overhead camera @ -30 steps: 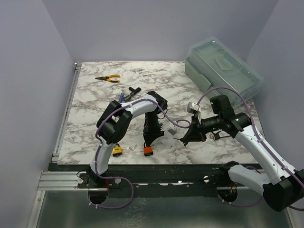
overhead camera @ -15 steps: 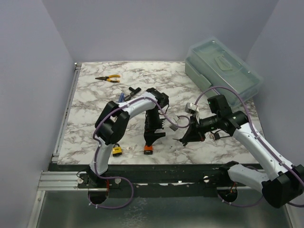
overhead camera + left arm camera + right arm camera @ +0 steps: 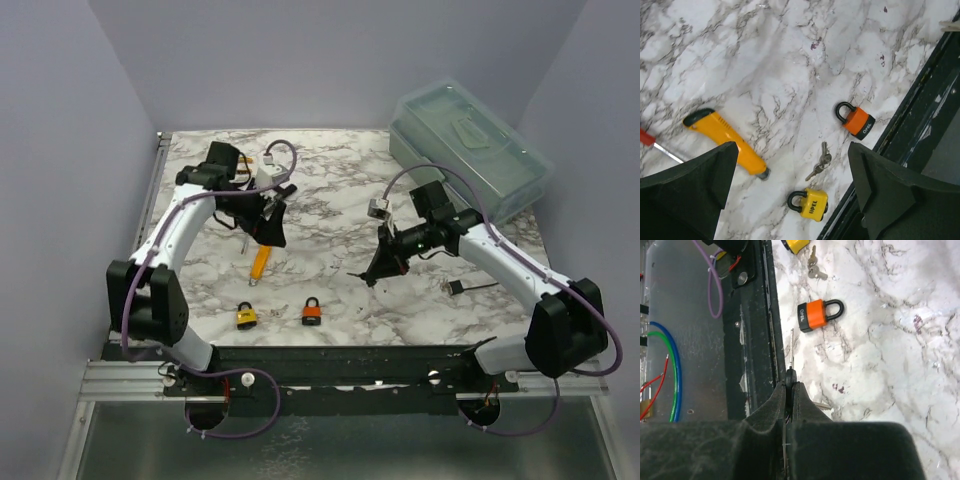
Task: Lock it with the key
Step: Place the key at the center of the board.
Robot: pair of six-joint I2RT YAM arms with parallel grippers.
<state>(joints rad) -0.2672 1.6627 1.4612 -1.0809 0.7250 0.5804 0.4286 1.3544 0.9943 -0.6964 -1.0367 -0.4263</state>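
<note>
Near edge of marble table [image 3: 330, 180]: yellow padlock [image 3: 245, 316] and orange padlock [image 3: 313, 312], apart; key bunch [image 3: 820, 161] between them.

Orange padlock: long axis near-to-far, shackle toward far side, body end facing black rail [image 3: 752, 340].

Right gripper [image 3: 372, 274]: nearer arm, just far-right of orange padlock, pinched tight on pair of keys. One blade aims along near edge, roughly crosswise to padlock axis. Likely needs turning onto body end.

Farther: yellow utility knife [image 3: 260, 262]. Left gripper [image 3: 268, 215] above it, spread wide, empty.

table [image 3: 330, 170]: smooth marble-look; orange padlock [image 3: 816, 315]: plastic-cased; keys [image 3: 791, 347] in right claw [image 3: 789, 382]: thin metal
</note>
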